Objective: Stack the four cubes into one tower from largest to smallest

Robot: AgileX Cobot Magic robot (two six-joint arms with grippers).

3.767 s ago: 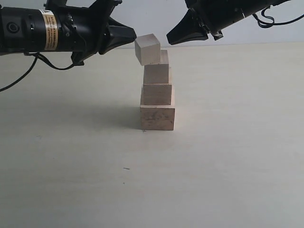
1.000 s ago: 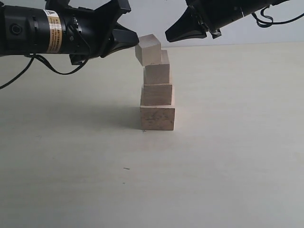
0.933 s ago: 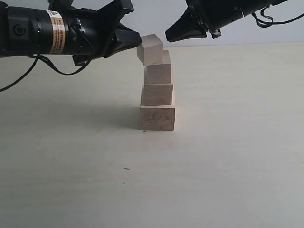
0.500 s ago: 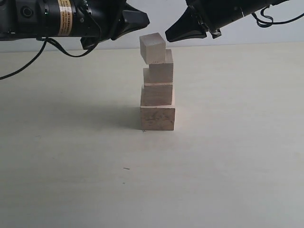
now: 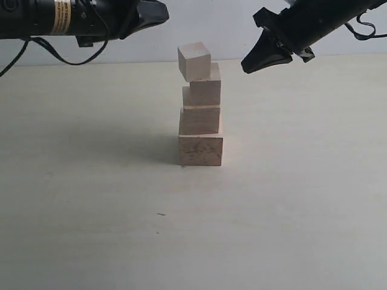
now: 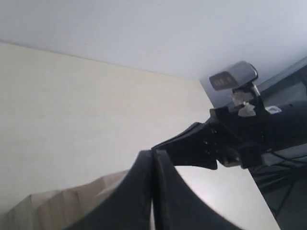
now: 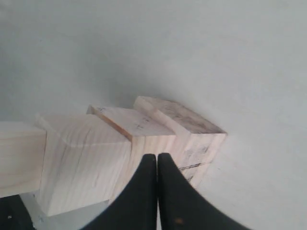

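The tower point(image 5: 201, 119) of the four cubes stands mid-table. The largest cube point(image 5: 200, 150) is lowest and the smallest cube point(image 5: 194, 61) is on top, slightly tilted and offset left, with nothing gripping it. My left gripper point(image 5: 164, 11) hangs shut and empty, up and left of the top cube. My right gripper point(image 5: 244, 66) is shut and empty, right of the tower at the height of the top cube. The left wrist view shows shut jaws point(image 6: 152, 153) over a pale cube point(image 6: 62, 206). The right wrist view shows shut jaws point(image 7: 157, 156) before the stepped cubes, with the grain-smudged largest cube point(image 7: 204, 136) farthest.
A pale table point(image 5: 290, 199) spreads all round the tower. A light wall point(image 5: 217, 30) runs behind it. Both black arms hang above the far edge, the right arm point(image 6: 235, 139) also showing in the left wrist view. Cables trail from each arm.
My left gripper drew back up and left, away from the smallest cube, which now rests free on the tower. My right gripper moved right and slightly down, off from the tower.
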